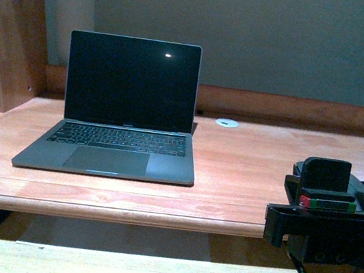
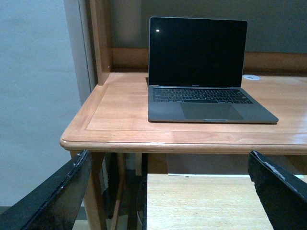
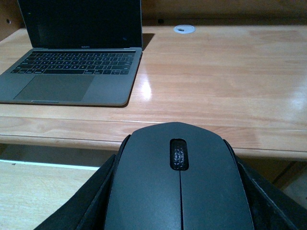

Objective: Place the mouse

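The left claw point(image 2: 169, 154) is seen from its wrist camera with its two fingers point(image 2: 57, 196) spread wide apart and nothing between them. It is held low, in front of the near edge of the bench point(image 1: 253, 168), probably to stay clear of the work.

An open laptop point(image 1: 127, 110) is set on the left half of the bench, its screen dark and its keyboard turned toward the robot. A line of small writing is seen under the screen, but it cannot be read.

A small white round disc point(image 1: 226, 123) is set into the bench near the back rail, to the right of the laptop.

The mouse point(image 3: 180, 182) is clamped by its sides in the right claw point(image 1: 324, 200), wheel uppermost, just before the bench's near edge and not yet on it. It is judged to be aimed at the bare wood right of the laptop. No brand is visible on it.
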Tool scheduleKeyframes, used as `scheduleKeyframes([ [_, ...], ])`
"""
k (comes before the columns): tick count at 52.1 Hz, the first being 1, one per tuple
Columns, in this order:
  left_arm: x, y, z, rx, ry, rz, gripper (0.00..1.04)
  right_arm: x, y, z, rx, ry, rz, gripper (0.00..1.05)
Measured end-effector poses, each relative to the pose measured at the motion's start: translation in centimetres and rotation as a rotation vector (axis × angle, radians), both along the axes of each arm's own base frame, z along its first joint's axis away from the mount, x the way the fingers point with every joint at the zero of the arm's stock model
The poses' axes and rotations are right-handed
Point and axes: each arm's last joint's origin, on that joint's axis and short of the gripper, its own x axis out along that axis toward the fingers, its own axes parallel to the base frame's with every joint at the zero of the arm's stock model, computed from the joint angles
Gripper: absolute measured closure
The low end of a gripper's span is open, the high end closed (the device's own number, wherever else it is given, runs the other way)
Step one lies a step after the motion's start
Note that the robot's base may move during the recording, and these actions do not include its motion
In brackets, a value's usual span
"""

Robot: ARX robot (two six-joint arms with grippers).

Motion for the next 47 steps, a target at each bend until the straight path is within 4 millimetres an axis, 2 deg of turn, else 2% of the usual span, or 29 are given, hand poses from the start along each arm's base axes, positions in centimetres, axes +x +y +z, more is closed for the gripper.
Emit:
scheduleKeyframes([
  [14, 0.0, 0.0, 0.0, 0.0, 0.002, 0.0, 0.07, 0.2, 0.1, -0.1, 0.001, -0.009, -0.012, 0.42],
  [16, 0.0, 0.0, 0.0, 0.0, 0.003, 0.0, 0.07, 1.5, 0.3, 0.0, 0.003, 0.0, -0.009, 0.42],
  [21, 0.0, 0.0, 0.0, 0.0, 0.003, -0.001, 0.07, 8.2, 1.3, 0.7, -0.003, -0.008, -0.075, 0.42],
  [27, 0.0, 0.0, 0.0, 0.0, 0.002, 0.0, 0.07, 12.0, 2.1, -0.3, -0.029, 0.033, -0.106, 0.42],
  [29, 0.0, 0.0, 0.0, 0.0, 0.002, 0.0, 0.07, 13.9, 2.7, -1.0, -0.043, 0.064, -0.108, 0.42],
  [31, 0.0, 0.0, 0.0, 0.0, 0.002, 0.0, 0.07, 14.7, 3.0, -1.5, -0.045, 0.069, -0.108, 0.42],
  [34, 0.0, 0.0, 0.0, 0.0, 0.003, 0.001, 0.07, 14.8, 3.2, -2.2, -0.055, 0.093, -0.104, 0.42],
  [47, 0.0, 0.0, 0.0, 0.0, 0.002, 0.0, 0.07, 14.8, 3.2, -1.6, -0.047, 0.075, -0.104, 0.42],
])
